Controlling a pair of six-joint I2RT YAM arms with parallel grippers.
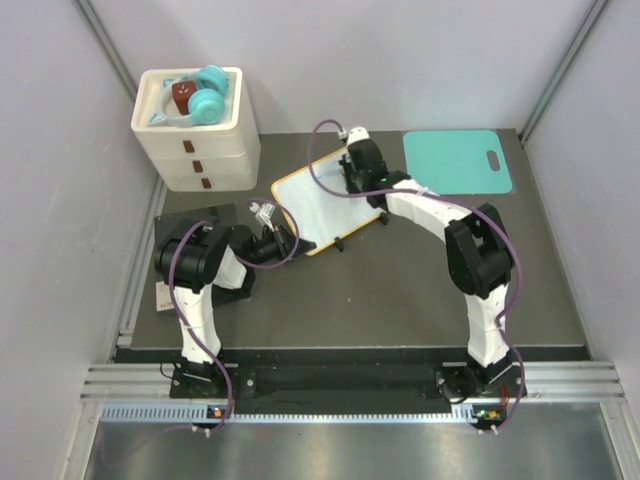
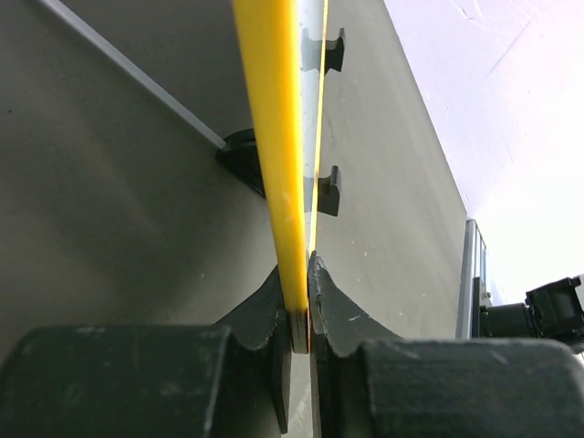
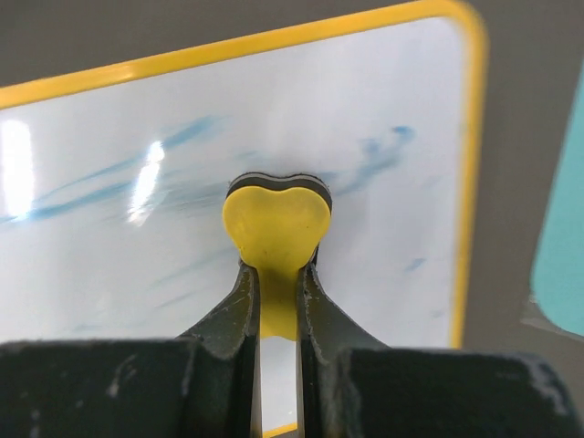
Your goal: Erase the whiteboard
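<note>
The small rectangular whiteboard with a thin yellow frame (image 1: 318,200) lies aslant near the middle of the dark grey worktop (image 1: 400,300), a little toward the far side, on its small black feet (image 2: 328,187). The left jaws are clamped on the frame at the board's near-left edge and seem to be steadying it. The right jaws are closed on a yellow heart-shaped eraser with a dark felt sole (image 3: 276,219), which is pressed against the far part of the board.

Wiping looks to be the step in hand, and it is only partly done. Pale blue streaks (image 3: 100,182) run from the eraser toward the near-left, and a blue smudge (image 3: 383,151) sits by the far corner. The next move likely calls for firm strokes across those marks, with the left hold stopping the board from sliding.
</note>
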